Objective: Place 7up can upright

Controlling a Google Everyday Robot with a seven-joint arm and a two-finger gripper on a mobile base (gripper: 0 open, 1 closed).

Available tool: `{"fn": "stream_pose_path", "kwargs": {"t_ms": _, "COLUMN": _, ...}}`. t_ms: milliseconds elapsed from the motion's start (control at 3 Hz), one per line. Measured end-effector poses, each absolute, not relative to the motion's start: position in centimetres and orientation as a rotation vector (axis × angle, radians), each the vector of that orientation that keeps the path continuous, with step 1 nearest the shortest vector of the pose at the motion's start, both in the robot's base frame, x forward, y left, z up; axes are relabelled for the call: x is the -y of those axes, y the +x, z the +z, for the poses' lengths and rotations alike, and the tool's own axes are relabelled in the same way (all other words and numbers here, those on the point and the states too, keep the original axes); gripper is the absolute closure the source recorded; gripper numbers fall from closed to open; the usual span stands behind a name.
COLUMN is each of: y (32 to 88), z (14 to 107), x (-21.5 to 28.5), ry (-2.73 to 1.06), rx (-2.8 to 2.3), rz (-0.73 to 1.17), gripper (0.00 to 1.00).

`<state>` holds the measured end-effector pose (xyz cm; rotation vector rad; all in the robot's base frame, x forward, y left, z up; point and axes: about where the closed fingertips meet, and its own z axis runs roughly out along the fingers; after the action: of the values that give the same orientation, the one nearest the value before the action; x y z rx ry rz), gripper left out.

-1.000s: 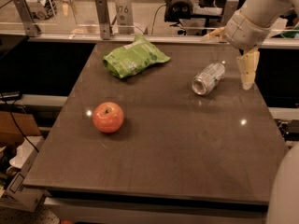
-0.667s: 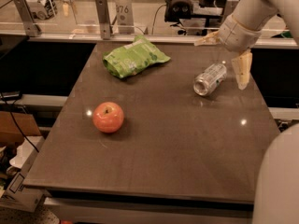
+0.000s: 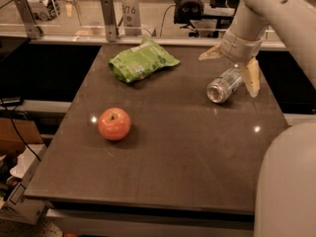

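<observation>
Can (image 3: 224, 85) lies sideways near the right edge of the table (image 3: 187, 152), open room in front, shiny end facing forward; gripper (image 3: 228, 76), fingers (image 3: 253, 78) spread wide, straddles it.

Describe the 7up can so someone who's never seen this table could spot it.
On the dark table, look toward the far right corner, by the robot's open hand. The 7up can lies there on its side, a silver cylinder with its round end toward the camera, unlike the red apple and crinkled green snack bag.
</observation>
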<state>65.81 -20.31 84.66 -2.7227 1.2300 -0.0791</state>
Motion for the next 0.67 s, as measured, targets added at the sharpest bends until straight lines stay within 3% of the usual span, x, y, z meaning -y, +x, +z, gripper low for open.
{"fn": "stream_pose_path", "kwargs": {"t_ms": 667, "y": 65.45, "z": 82.87, "x": 21.44, "ry": -2.904, "rx": -1.16, "rz": -0.099, "gripper": 0.0}}
